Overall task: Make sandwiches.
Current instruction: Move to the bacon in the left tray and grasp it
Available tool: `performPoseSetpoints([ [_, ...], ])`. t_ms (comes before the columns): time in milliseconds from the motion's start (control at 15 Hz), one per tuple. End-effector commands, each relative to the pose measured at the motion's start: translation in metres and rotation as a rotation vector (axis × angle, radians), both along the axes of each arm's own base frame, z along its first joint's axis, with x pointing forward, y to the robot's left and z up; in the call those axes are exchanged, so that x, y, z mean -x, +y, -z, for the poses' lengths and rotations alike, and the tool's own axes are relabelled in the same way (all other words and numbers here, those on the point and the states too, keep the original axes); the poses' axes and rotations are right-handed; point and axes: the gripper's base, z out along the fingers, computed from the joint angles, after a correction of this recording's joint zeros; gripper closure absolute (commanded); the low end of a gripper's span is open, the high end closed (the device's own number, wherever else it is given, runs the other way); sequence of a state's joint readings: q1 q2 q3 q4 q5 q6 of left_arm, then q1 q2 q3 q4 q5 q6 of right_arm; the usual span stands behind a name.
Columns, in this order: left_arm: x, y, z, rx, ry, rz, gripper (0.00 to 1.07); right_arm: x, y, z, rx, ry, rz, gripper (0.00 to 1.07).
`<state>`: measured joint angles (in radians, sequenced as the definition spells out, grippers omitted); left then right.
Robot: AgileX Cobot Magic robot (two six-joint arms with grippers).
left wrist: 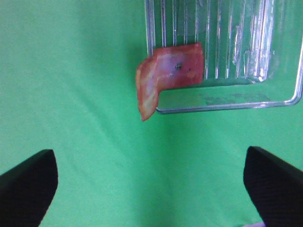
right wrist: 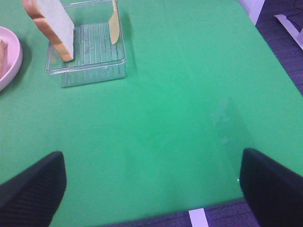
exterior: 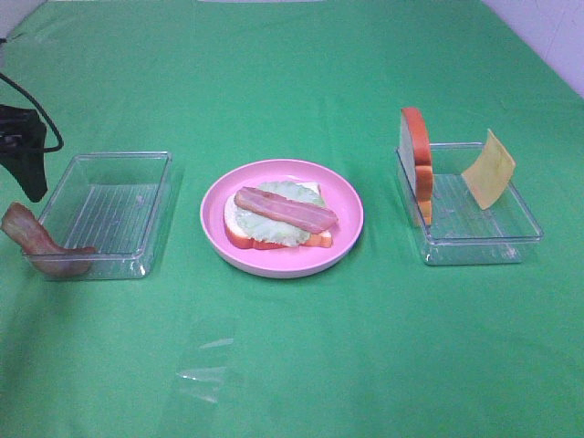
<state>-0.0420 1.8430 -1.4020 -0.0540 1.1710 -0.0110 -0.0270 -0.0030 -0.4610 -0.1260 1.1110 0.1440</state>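
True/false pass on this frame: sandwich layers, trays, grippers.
1. A bacon strip lies on the lettuce on the pink plate. True.
2. The cheese slice is on the pink plate too. False: it leans inside the right tray.
3. A bread slice stands on edge in the right tray. True.
4. The left gripper holds bacon. False: it is open and empty; the spare bacon strip hangs over a corner of the left tray.
5. The right gripper is open. True.

My left gripper has two black fingers with a fine woven grain and rounded corners. My right gripper has the same fingers. From above, my left arm is matte black, with a thin black cable looping beside it.
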Motion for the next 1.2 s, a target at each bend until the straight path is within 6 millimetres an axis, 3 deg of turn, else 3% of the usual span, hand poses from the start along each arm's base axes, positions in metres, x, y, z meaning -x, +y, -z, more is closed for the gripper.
performPoseSetpoints([
  [67, -0.006, 0.0, 0.024, 0.01, 0.045, 0.007, 0.09, 0.003, 0.0, 0.002, 0.001, -0.015, 0.0, 0.11],
  [267, -0.015, 0.0, 0.045, 0.008, 0.043, 0.033, 0.12, 0.003, 0.0, 0.002, 0.001, -0.015, 0.0, 0.11],
  [600, -0.017, -0.001, 0.051, 0.007, 0.049, 0.039, 0.21, 0.003, 0.0, 0.002, 0.001, -0.015, 0.0, 0.11],
  [933, -0.018, -0.001, 0.057, 0.007, 0.068, 0.053, 0.42, 0.003, 0.0, 0.002, 0.001, -0.015, 0.0, 0.11],
  [1200, -0.018, -0.001, 0.057, 0.007, 0.068, 0.05, 0.68, 0.003, 0.0, 0.002, 0.001, -0.015, 0.0, 0.11],
])
